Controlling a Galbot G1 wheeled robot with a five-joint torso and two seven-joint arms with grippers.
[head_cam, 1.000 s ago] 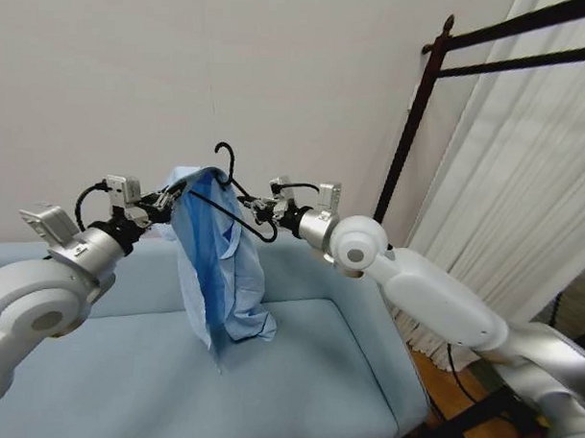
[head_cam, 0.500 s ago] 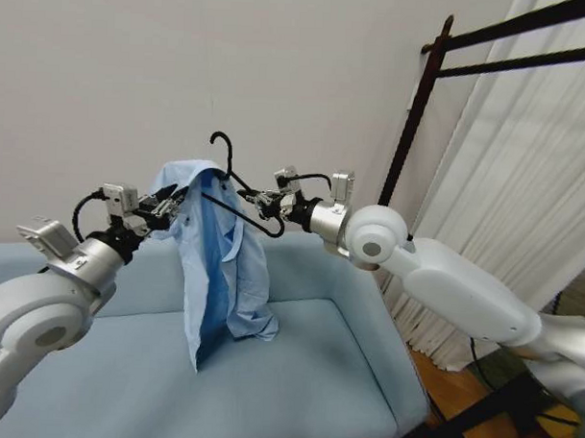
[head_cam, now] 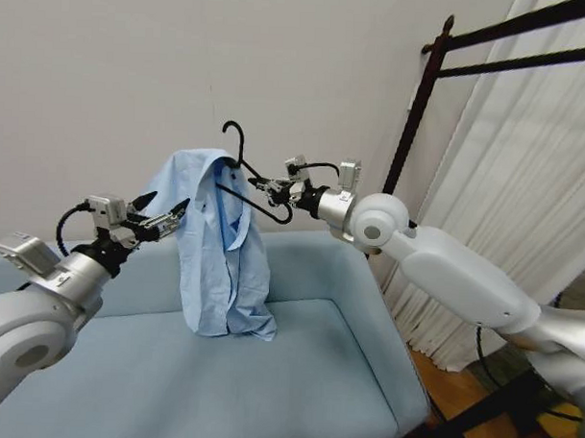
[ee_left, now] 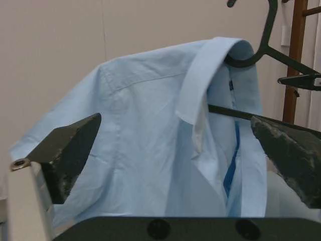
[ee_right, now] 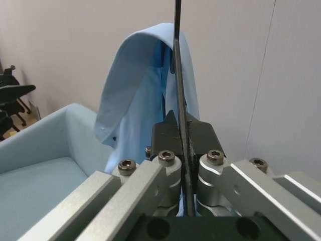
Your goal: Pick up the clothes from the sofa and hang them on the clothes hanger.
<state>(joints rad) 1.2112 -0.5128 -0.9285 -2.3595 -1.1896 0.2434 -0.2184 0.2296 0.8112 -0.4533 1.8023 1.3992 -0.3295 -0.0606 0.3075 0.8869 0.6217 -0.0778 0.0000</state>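
Note:
A light blue shirt [head_cam: 213, 245] hangs draped over a black hanger [head_cam: 239, 158] above the sofa [head_cam: 297, 373]. My right gripper [head_cam: 267, 187] is shut on the hanger's right arm and holds it up; in the right wrist view the hanger wire [ee_right: 177, 60] runs between the closed fingers of that gripper [ee_right: 181, 125], with the shirt [ee_right: 135, 90] beyond. My left gripper [head_cam: 168, 218] stands open just left of the shirt, apart from it. In the left wrist view that gripper [ee_left: 175, 123] has its fingers spread wide, with the shirt [ee_left: 150, 130] and hanger hook [ee_left: 266, 35] beyond them.
A dark wooden clothes rack [head_cam: 411, 127] stands to the right of the sofa, its bars [head_cam: 529, 40] high at the upper right. A white curtain [head_cam: 523, 217] hangs behind it. A plain wall is behind the sofa.
My left gripper has let go of the shirt and drawn back to the left and down. The right gripper has raised the hanger slightly, and the shirt now hangs freely from it.

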